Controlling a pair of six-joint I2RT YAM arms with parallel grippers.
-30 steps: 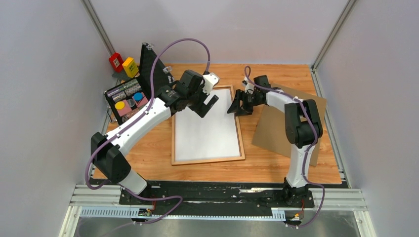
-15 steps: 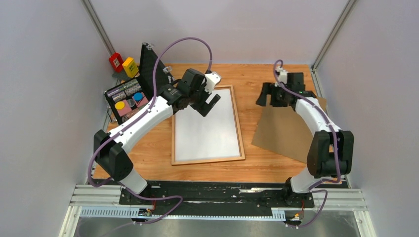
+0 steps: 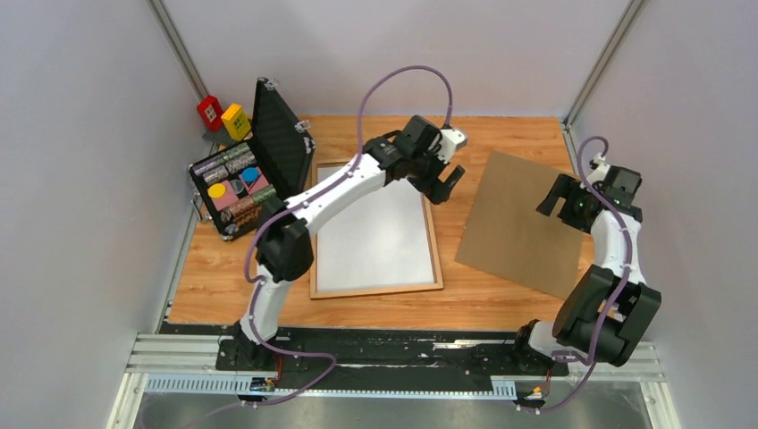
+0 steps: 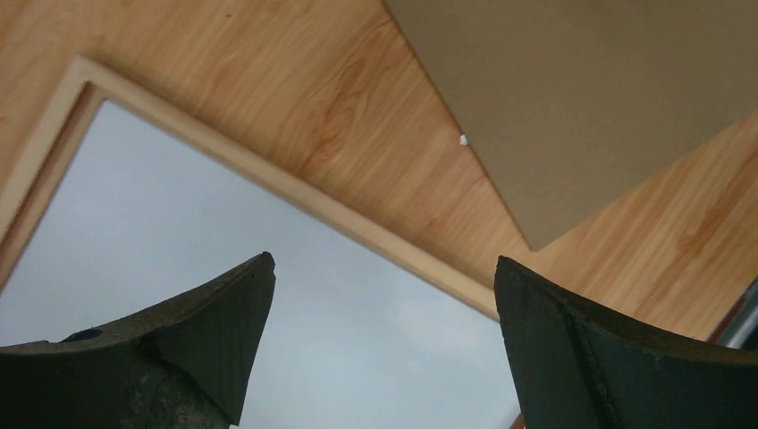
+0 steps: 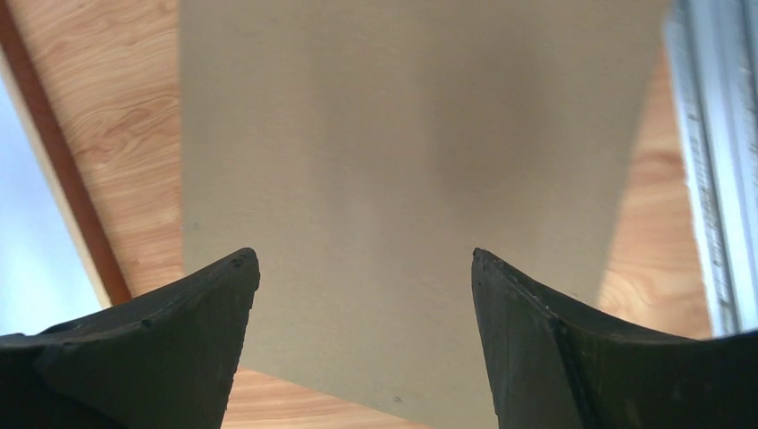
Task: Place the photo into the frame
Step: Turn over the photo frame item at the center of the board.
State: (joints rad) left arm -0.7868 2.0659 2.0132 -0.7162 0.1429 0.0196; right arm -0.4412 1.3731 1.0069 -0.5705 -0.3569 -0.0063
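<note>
Lying flat — one frame [image 3: 375, 290], one brown board [image 3: 514, 223] beside it — left hand [image 3: 450, 185] and right hand [image 3: 551, 197] spread, empty.

The left arm [image 3: 331, 188] stretches far forward and across to its right, elbow bent low and forearm long. The left gripper [image 3: 447, 183] angles downward, its fingers [image 4: 223, 304] spread wide with nothing between them. The right arm [image 3: 612, 241] is folded back close to its base, forearm rising. The right gripper [image 3: 551, 198] points leftward and down, fingers [image 5: 206, 295] also parted and holding nothing.
</note>
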